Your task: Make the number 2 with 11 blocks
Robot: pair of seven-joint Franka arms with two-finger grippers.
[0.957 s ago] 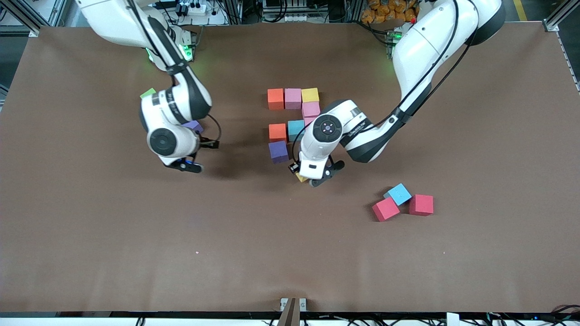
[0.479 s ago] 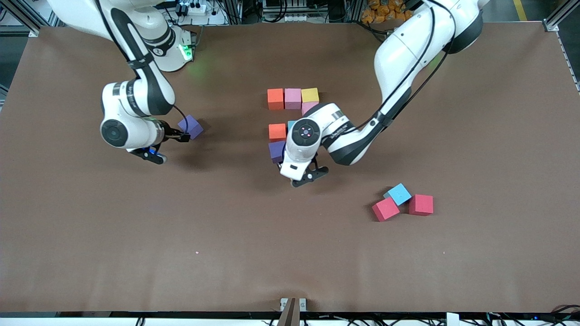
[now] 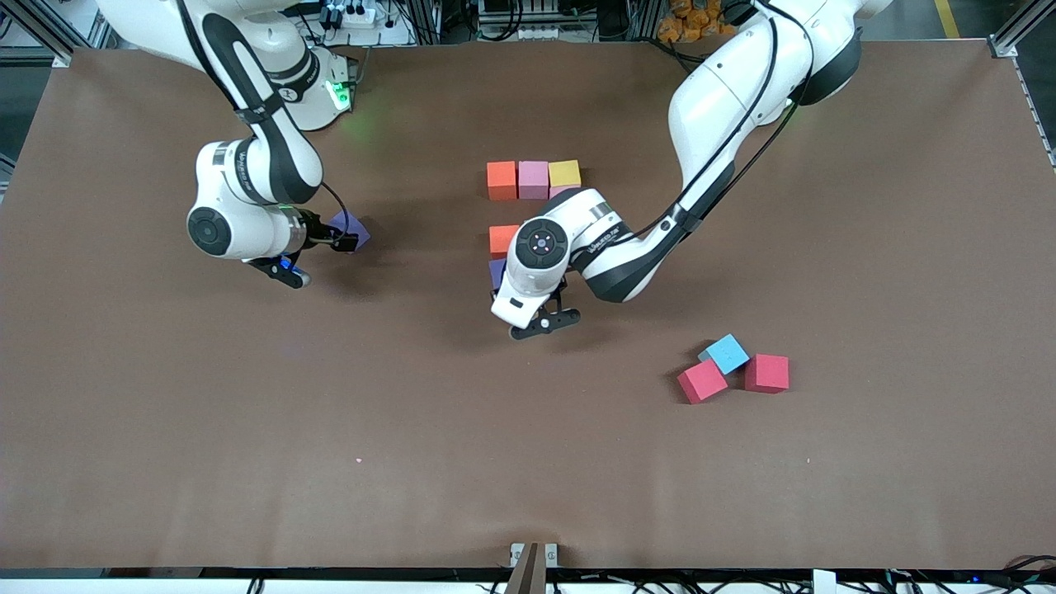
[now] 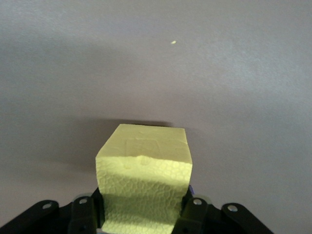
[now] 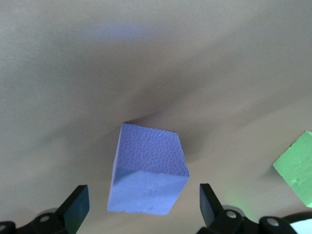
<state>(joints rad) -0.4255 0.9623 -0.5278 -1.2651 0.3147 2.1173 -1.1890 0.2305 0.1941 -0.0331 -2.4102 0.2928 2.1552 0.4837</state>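
Eleven blocks are wanted, and by my reckoning the figure is partly laid — orange block [image 3: 501, 180], pink block [image 3: 533, 179] and yellow block [image 3: 564, 173] form its top row, with more beneath my left arm. My left gripper [image 4: 142, 214] is clamped on a yellow cube [image 4: 145, 183] over bare table just by the figure's lower end. My right gripper [image 5: 141, 207], fingers apart, straddles the purple cube [image 5: 147, 168] lying toward the right arm's end — not yet gripped. A light blue cube [image 3: 726, 353] waits between two red cubes [image 3: 766, 373].
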